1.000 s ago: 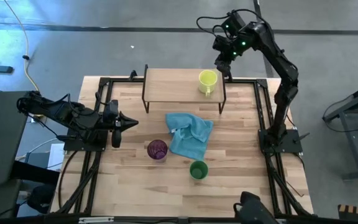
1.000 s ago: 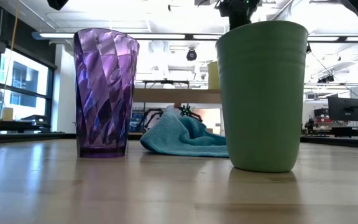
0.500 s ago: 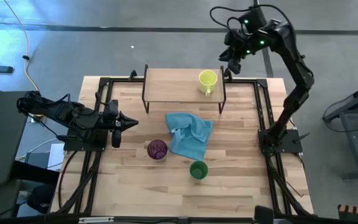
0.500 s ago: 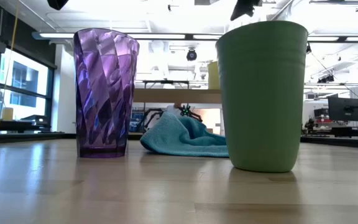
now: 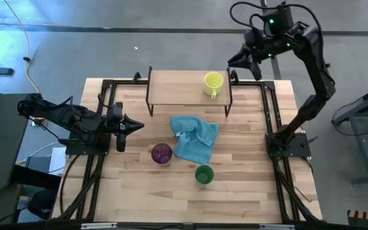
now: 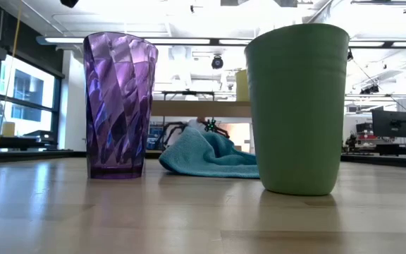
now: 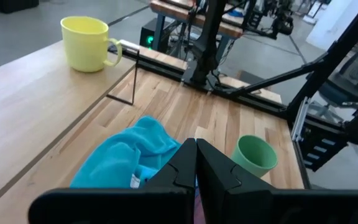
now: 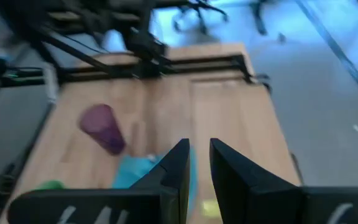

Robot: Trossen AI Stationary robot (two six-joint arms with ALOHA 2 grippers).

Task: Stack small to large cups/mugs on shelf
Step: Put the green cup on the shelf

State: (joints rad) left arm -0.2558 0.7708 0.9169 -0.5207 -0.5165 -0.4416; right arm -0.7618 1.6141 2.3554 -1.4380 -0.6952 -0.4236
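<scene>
The yellow mug (image 5: 213, 82) stands upright on the right end of the shelf (image 5: 177, 86), its handle toward the table's near side. On the tabletop stand the purple tumbler (image 5: 161, 153) and the green cup (image 5: 204, 174), both upright on their bases. My right gripper (image 5: 232, 62) hangs high beyond the shelf's right end, clear of the mug. In the right wrist view, my right gripper (image 8: 199, 162) is open by a narrow gap with nothing in it. My left gripper (image 5: 136, 125) waits shut at the table's left, pointing at the cloth.
A light blue cloth (image 5: 195, 137) lies crumpled between the shelf and the two cups on the tabletop. Black frame rails (image 5: 270, 115) run along the table's left and right sides. The shelf's left part is bare wood.
My right gripper has risen and drawn back from the yellow mug toward the table's right edge, tipping from pointing steeply down to more level. The mug stays on the shelf where it was.
</scene>
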